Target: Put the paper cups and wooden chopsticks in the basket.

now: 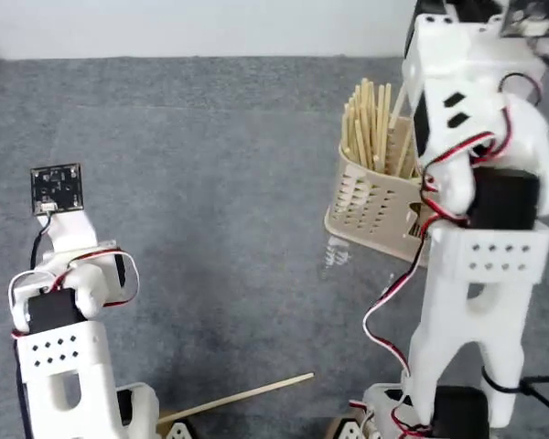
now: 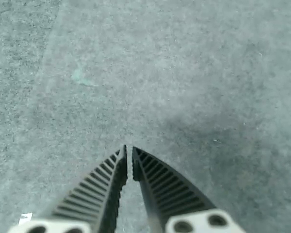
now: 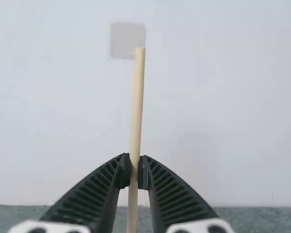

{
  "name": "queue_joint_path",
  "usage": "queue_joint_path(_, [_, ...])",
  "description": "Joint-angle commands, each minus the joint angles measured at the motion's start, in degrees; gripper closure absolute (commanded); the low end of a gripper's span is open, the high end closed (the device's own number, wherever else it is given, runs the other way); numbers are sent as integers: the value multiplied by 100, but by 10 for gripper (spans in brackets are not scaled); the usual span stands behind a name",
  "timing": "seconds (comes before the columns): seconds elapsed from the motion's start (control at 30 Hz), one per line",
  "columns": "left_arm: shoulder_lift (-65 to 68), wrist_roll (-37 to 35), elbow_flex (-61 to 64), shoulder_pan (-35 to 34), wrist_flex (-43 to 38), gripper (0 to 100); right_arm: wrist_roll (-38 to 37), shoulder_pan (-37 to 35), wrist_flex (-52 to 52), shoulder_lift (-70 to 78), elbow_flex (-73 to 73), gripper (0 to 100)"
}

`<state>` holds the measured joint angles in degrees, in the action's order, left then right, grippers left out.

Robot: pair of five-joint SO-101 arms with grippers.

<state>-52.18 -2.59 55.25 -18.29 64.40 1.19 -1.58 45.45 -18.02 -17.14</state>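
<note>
A wooden chopstick (image 3: pixel 137 111) is clamped in the right end effector (image 3: pixel 131 172) and lifted high, probably for lowering into the basket (image 1: pixel 371 206), while the left end effector (image 2: pixel 128 158) is pressed together, empty, over the desk (image 1: pixel 210 183).

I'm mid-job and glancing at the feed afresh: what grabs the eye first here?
The beige slotted plastic basket, packed with upright wooden chopsticks, stands at the table's far right by the right arm. The right gripper is clamped on one pale wooden chopstick, held up against the white wall. Another loose wooden chopstick lies on the grey felt mat near the front edge, between the arm bases.
</note>
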Motion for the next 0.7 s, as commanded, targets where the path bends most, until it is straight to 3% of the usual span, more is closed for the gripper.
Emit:
queue_joint_path(0.0, [-141, 26, -31, 18, -123, 979, -62, 145, -787, -549, 1064, 991])
queue_joint_path(0.3, [-141, 26, -31, 18, -105, 979, -492, 101, -3055, -2009, 4571, 991])
queue_joint_path(0.47, [-141, 26, -31, 18, -97, 978, -492, 101, -2747, -2009, 4853, 967])
queue_joint_path(0.6, [-141, 70, -66, 35, -97, 972, -492, 40, -2158, -2062, 4659, 772])
queue_joint_path(0.67, [-149, 70, -92, 149, -97, 942, -466, 22, -1640, -2079, 4396, 721])
